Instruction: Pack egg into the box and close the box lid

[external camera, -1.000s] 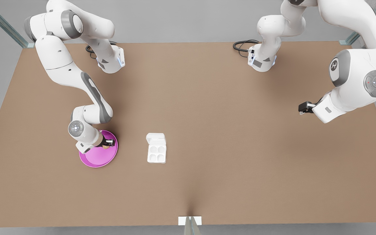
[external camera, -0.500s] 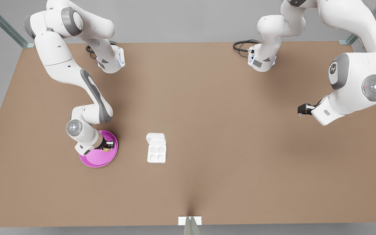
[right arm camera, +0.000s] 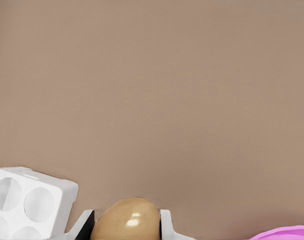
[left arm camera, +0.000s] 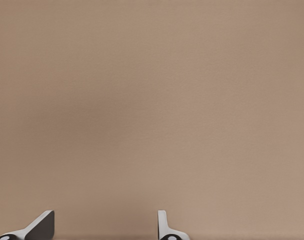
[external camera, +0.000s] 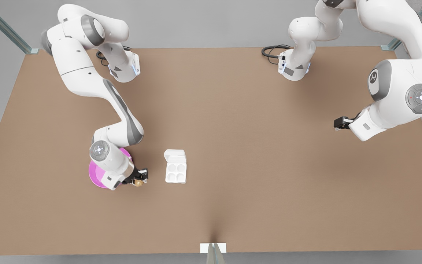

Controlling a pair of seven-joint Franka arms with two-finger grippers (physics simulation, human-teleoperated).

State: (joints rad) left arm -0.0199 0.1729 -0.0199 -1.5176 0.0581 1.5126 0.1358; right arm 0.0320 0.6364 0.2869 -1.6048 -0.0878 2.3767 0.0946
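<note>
The tan-brown egg (external camera: pixel 138 182) is held off the table, with my right gripper (external camera: pixel 140 180) shut on it, just past the pink plate's rim and left of the box in the front view. In the right wrist view the egg (right arm camera: pixel 126 220) sits between the two fingers of the right gripper (right arm camera: pixel 126 226). The white box (external camera: pixel 176 173) lies open on the table with its four cups bare, and its cups (right arm camera: pixel 27 207) are near the egg. The box lid (external camera: pixel 175 155) lies folded back flat behind the cups. My left gripper (external camera: pixel 337 123) waits open at the front view's far right, its fingers (left arm camera: pixel 44 223) over bare table.
The round pink plate (external camera: pixel 95 175) lies under the right arm's wrist, and its rim (right arm camera: pixel 287 233) is beside the egg. Black cables (external camera: pixel 271 51) lie at the arm bases along the far edge. A small white block (external camera: pixel 213 248) sits at the near table edge.
My right gripper has lifted the egg off the pink plate and carried it toward the box, to the front view's right. The left arm has barely shifted.
</note>
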